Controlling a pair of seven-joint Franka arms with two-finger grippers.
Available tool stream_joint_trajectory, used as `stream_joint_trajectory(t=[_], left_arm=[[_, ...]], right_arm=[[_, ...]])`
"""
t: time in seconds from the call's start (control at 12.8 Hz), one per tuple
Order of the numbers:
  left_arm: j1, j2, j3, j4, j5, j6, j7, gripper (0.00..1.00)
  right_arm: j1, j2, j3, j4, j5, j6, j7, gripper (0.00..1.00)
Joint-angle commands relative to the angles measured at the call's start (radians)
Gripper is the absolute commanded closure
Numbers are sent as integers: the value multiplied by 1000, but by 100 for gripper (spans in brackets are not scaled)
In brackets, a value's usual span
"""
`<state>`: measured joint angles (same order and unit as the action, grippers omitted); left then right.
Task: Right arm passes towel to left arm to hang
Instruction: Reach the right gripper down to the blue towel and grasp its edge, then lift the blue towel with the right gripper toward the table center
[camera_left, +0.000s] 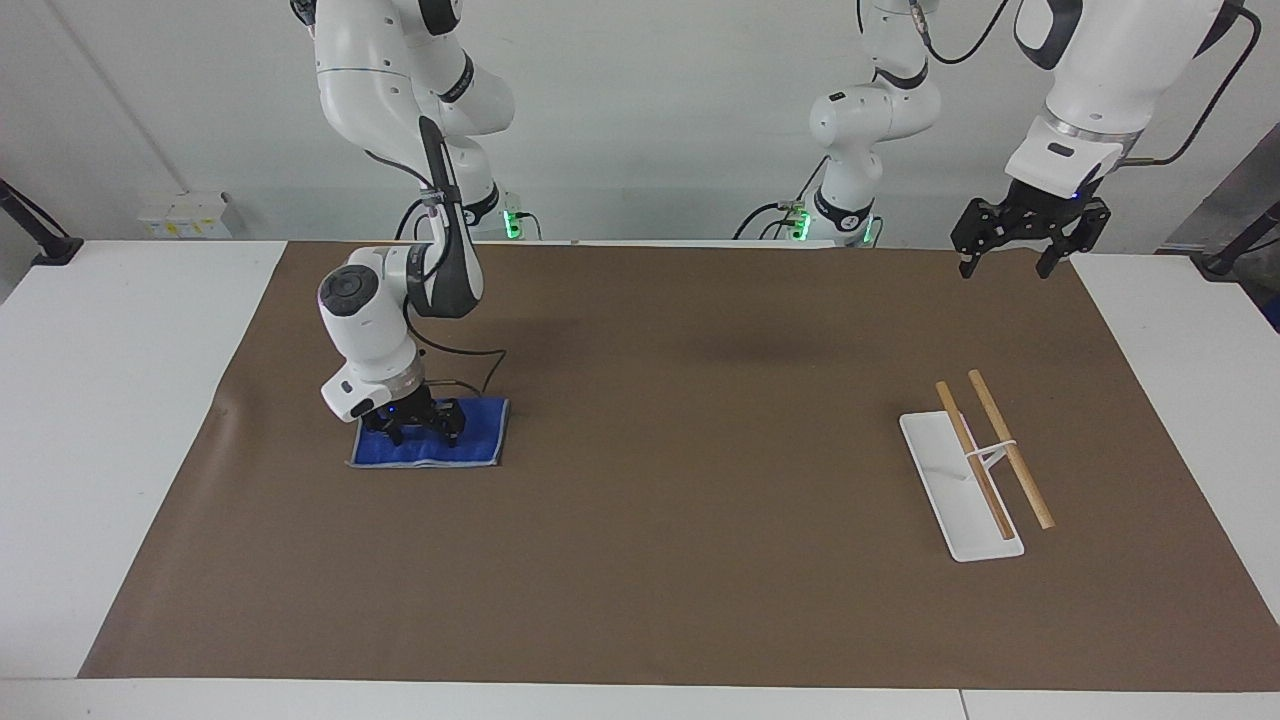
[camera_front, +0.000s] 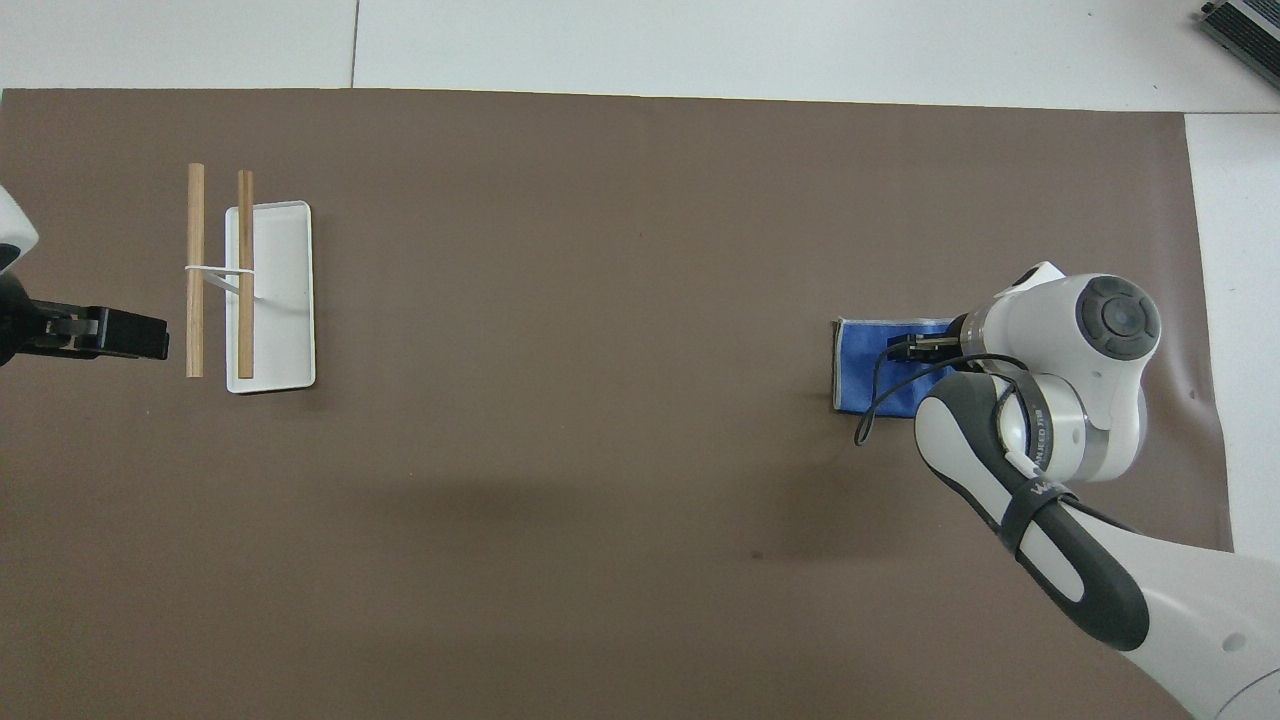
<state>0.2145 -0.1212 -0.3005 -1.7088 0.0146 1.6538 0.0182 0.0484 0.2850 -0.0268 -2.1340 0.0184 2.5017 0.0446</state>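
Two grippers: right gripper (camera_left: 421, 432) down on towel (camera_left: 470, 445), grip unclear; left gripper (camera_left: 1003, 262) waits, fingers apart.

Bright, even light from above; soft shadows on the brown mat (camera_left: 700, 520); both views sharp.

Two white Franka arms (camera_left: 375, 330), built of rounded glossy segments, end in black two-finger claws: the right claw (camera_left: 418, 425) and the left claw (camera_left: 1018, 240). Just above the right claw sits a white wrist with a dark grey round cap (camera_left: 342, 289), a small blue light glows near each claw, and a thin black cable (camera_front: 880, 395) loops out beside the right claw to a dark grey and white forearm (camera_front: 1040, 545) bearing grey lettering. Farther up from the claws, black bands ring the joints, black cables trail along the upper links, and green lights (camera_left: 512, 218) glow at the bases.
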Motion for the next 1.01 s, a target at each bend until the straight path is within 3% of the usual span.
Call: stream_joint_trajectory(t=[0.0,0.08,0.62,0.86,0.94], left_arm=[[16,-31,-5,-31,-16,-2,12,0],[16,-31,-5,-31,-16,-2,12,0],[16,-31,-5,-31,-16,-2,12,0],[16,-31,-5,-31,-16,-2,12,0],[16,-31,-5,-31,-16,-2,11,0]], right_arm=[[-2,-4,7,-12,14,11,-31,93],[-1,-7,7,-14,14,8,-29,100],[96,-105,22,0,17,-73,49,100],[160,-155,76,60,29,-156,202,100],[162,-155,115,100,101,-200,251,100]])
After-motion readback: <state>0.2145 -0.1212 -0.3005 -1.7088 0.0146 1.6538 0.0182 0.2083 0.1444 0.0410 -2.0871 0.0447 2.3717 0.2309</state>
